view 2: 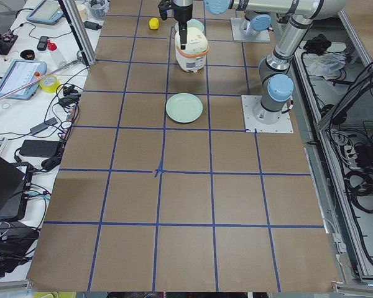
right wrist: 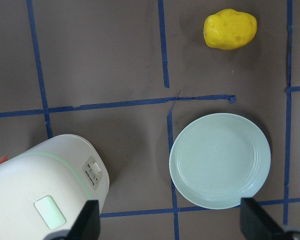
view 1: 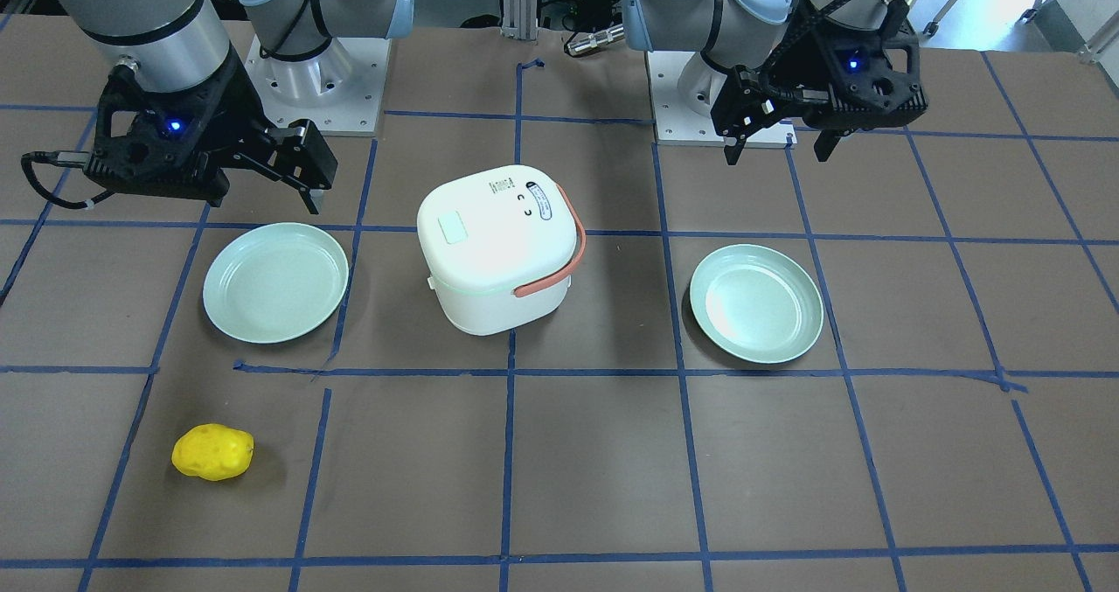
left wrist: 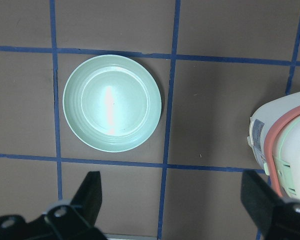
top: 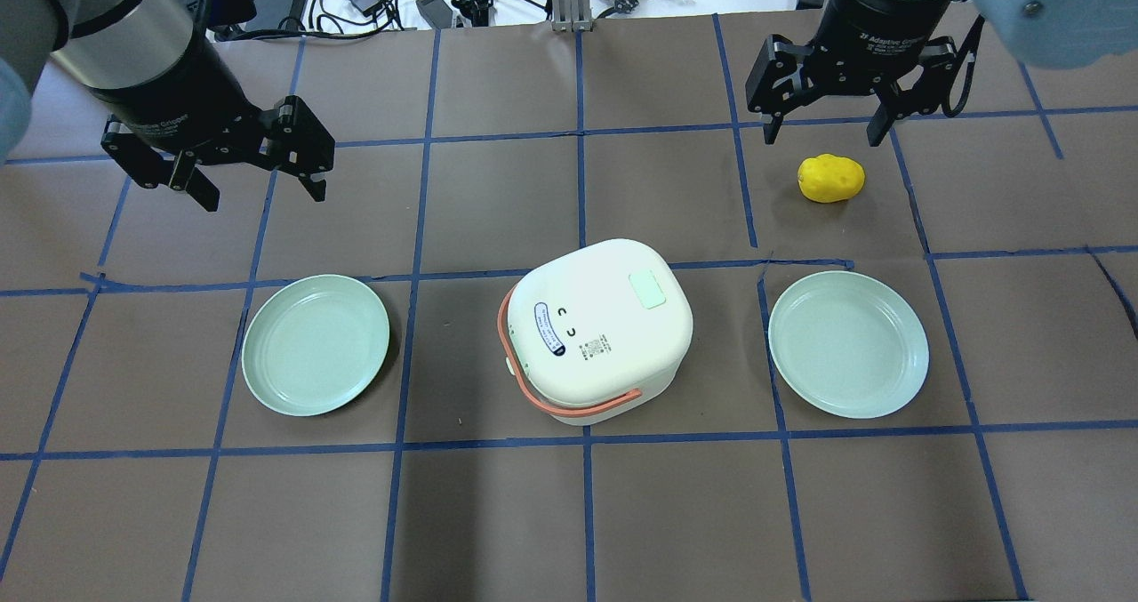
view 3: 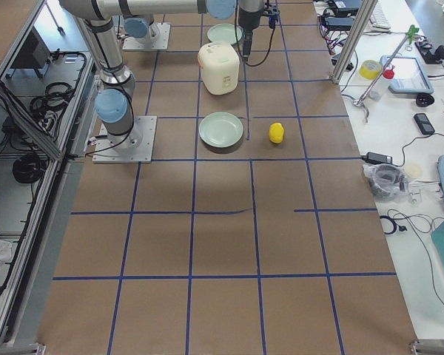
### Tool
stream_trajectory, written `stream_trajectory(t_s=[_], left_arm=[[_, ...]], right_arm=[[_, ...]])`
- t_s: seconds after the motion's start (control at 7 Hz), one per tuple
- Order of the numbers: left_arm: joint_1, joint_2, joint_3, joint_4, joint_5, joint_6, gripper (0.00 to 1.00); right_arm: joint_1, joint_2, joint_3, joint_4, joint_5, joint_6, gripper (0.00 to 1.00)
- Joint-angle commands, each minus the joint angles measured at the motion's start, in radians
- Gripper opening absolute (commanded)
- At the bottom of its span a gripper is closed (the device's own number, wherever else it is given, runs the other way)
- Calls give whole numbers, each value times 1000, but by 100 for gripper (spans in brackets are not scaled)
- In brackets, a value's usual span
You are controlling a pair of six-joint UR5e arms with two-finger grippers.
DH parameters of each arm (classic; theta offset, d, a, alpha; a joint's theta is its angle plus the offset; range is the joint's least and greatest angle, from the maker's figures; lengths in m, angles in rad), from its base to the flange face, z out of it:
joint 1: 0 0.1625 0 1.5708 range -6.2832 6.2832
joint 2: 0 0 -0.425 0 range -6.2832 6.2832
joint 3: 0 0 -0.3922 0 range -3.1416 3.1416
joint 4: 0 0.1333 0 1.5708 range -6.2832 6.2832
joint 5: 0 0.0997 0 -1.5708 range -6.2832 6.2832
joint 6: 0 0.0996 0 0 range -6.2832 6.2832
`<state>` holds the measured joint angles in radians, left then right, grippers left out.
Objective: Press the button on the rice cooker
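The white rice cooker (top: 605,331) with an orange handle stands at the table's middle, lid shut. Its button (top: 648,289), a pale mint rounded rectangle, sits on the lid's top toward my right side; it also shows in the front view (view 1: 454,226) and the right wrist view (right wrist: 50,212). My left gripper (top: 262,188) hangs open and empty, high and to the far left of the cooker. My right gripper (top: 822,135) hangs open and empty, high and to the far right of the cooker, above the potato's area. Neither touches the cooker.
A mint plate (top: 316,344) lies left of the cooker and another plate (top: 849,344) lies right of it. A yellow potato (top: 831,178) lies beyond the right plate. Blue tape lines grid the brown table. Cables and gear sit at the far edge.
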<state>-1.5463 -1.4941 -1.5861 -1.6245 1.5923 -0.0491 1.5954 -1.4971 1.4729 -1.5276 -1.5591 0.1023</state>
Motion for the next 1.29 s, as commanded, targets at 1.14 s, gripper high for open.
stream_trajectory(t_s=[1.14], left_arm=[[0,0,0,0,0,0,100]], right_arm=[[3,-12,-2,43,-7,2,100]])
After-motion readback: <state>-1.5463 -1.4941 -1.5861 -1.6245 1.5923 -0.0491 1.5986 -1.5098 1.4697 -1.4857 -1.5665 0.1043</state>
